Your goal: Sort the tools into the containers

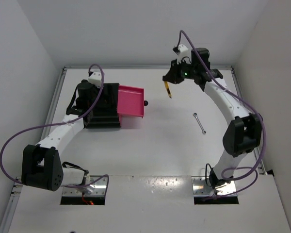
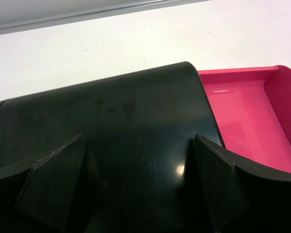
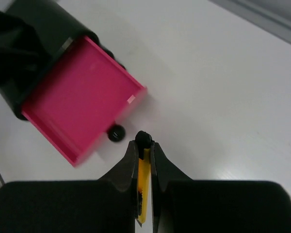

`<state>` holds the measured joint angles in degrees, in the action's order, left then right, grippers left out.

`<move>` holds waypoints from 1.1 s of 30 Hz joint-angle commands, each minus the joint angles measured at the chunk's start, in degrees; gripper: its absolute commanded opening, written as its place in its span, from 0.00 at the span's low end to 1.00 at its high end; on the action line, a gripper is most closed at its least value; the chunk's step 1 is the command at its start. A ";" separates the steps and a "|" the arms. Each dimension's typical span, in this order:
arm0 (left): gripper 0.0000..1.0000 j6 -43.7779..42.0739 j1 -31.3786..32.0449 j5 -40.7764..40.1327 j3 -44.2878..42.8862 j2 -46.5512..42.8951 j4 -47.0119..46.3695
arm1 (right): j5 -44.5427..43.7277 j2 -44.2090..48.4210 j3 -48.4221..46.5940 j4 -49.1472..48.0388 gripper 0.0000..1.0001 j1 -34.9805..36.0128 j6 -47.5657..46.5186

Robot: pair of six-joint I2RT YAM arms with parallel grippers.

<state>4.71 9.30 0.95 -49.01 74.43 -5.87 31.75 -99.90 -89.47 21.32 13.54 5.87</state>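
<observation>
Lying nearest the arm bases, a thin silver wrench (image 1: 200,123) rests on the white table (image 1: 160,150), well apart from everything else. Farther back on the left, the left gripper (image 2: 136,189) hangs with its jaws spread wide over the top of the squat black cabinet (image 2: 111,111), holding nothing. The cabinet's shallow pink drawer (image 1: 131,102) stands pulled out to the right and looks empty. Farthest back, the right gripper (image 3: 144,145) is clamped on a slim yellow-handled tool (image 3: 143,187), raised above the table near the drawer's round black knob (image 3: 116,133). This looks like the carrying step. Next, the tool needs moving leftward over the drawer and releasing.
</observation>
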 commanded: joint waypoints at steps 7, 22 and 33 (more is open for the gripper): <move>1.00 0.04 -0.25 1.86 2.52 3.96 13.95 | 0.87 -9.08 -8.95 -16.39 0.00 9.48 15.93; 1.00 0.04 -1.30 1.86 3.05 3.96 13.95 | -1.16 -20.86 -15.03 -18.33 0.01 18.27 15.93; 1.00 0.04 -1.30 1.86 3.05 3.96 13.95 | -1.16 -22.10 -17.04 -15.79 0.43 20.03 14.87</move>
<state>4.34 8.88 1.93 -49.41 74.89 -6.04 30.44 -122.13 -102.96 6.61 33.15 20.97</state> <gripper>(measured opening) 0.997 0.421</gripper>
